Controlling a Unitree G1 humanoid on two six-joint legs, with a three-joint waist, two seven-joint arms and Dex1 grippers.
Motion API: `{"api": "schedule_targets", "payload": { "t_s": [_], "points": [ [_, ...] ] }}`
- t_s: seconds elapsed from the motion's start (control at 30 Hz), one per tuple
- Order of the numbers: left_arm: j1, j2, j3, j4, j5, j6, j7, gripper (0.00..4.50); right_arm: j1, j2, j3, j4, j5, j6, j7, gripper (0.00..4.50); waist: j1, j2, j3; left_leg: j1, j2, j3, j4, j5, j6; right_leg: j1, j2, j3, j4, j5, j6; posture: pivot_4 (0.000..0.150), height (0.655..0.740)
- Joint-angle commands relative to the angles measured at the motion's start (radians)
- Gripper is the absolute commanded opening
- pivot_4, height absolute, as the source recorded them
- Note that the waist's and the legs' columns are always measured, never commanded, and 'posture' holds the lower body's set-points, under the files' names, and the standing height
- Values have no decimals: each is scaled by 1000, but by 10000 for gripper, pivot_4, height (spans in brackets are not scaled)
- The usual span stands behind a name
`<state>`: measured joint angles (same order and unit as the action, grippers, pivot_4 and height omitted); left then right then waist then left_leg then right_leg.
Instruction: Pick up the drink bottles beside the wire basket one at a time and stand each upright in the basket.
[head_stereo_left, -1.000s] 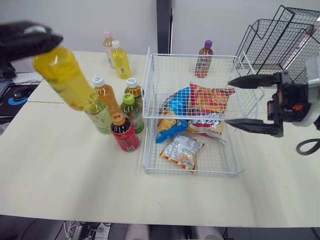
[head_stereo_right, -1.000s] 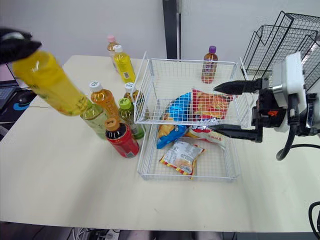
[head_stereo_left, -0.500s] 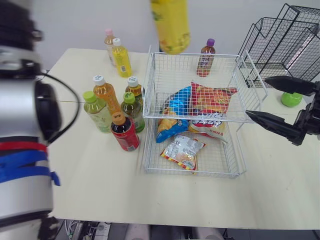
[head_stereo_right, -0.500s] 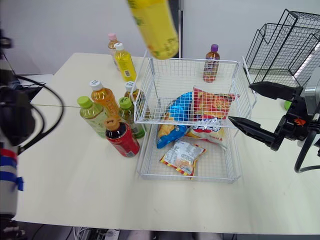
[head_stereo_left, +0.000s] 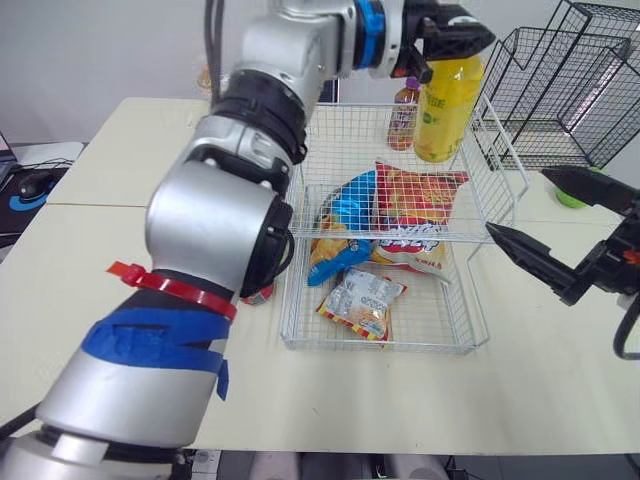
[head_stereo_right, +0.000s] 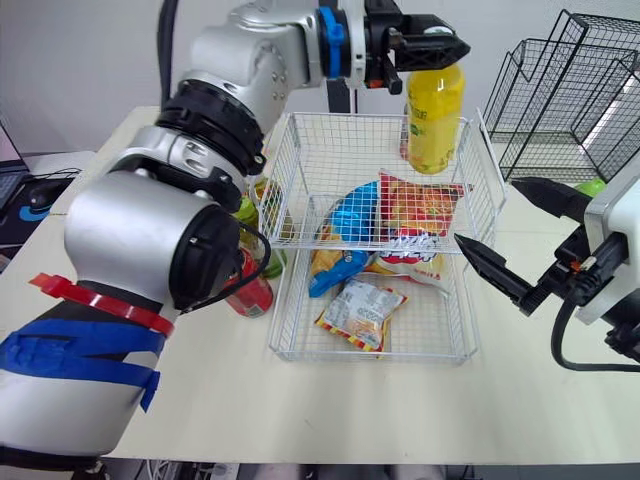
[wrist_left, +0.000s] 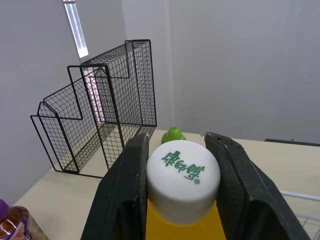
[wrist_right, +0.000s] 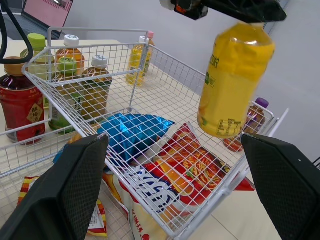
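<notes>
The left gripper (wrist_left: 178, 150), closed on the cap of the yellow bottle (head_stereo_left: 445, 105), holds it upright over the far right corner of the wire basket (head_stereo_left: 400, 347), so the next move, I judge, is lowering it straight and releasing, while the right gripper (head_stereo_left: 518, 200) is open beside the basket.

Setting: an office-type robot lab. Plain grey walls (wrist_left: 240, 60) are enclosing a pale table (head_stereo_left: 120, 300). A mouse (head_stereo_left: 30, 183) and a laptop (wrist_right: 47, 10) are sitting off the table's left side, and black wire racks (head_stereo_left: 590, 90) are standing at its far right
</notes>
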<state>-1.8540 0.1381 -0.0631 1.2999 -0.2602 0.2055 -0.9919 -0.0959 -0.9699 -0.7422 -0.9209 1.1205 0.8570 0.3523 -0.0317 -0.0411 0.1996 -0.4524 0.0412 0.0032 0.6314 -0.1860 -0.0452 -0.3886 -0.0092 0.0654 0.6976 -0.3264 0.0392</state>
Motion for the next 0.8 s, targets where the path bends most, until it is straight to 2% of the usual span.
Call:
{"api": "schedule_targets", "payload": {
  "t_s": [0.03, 0.3, 0.37, 0.4, 0.63, 0.8],
  "points": [
    [-29, -16, 54, -18, 21, -51, 31, 13563, 9, -6, -2, -23, 5, -40, -32, 45000, 1, 0, 0, 0, 0, 0, 0, 0, 0, 0, 0, 0, 0, 0, 0, 1500, 7360],
    [-28, -30, 109, 1, 54, -19, 38, 13563, 18, -25, 4, -16, 16, -65, -44, 45000, 2, 1, 0, 0, 0, 0, 0, 0, 0, 1, 0, 0, 0, 0, 0, 1500, 7360],
    [-34, -26, 126, 4, 61, -14, 59, 20658, 20, -27, 5, -13, 16, -70, -44, 45000, 2, 1, 0, 0, 0, -1, 1, 0, 0, 1, 0, -1, 0, 0, 0, 1500, 7360],
    [-38, -23, 134, 4, 61, -9, 51, 22332, 20, -28, 7, -11, 15, -72, -45, 45000, 2, 1, 0, 0, 0, -1, 0, 0, -1, 1, 0, -1, 0, 0, 0, 1500, 7360],
    [-50, 12, 150, -6, 85, 5, -38, 44414, 7, -33, 14, 9, -1, -94, -47, 45000, 2, 1, -1, 1, 0, -1, 1, 1, -1, 1, 0, -1, 1, 0, 0, 1500, 7360],
    [-49, 63, 150, -25, 98, 13, -114, 44747, 8, -37, 13, 18, -14, -106, -44, 45000, 1, 2, -1, 1, 0, -1, 1, 1, -1, 1, 0, -1, 1, 0, 0, 1500, 7360]
  ]
}}
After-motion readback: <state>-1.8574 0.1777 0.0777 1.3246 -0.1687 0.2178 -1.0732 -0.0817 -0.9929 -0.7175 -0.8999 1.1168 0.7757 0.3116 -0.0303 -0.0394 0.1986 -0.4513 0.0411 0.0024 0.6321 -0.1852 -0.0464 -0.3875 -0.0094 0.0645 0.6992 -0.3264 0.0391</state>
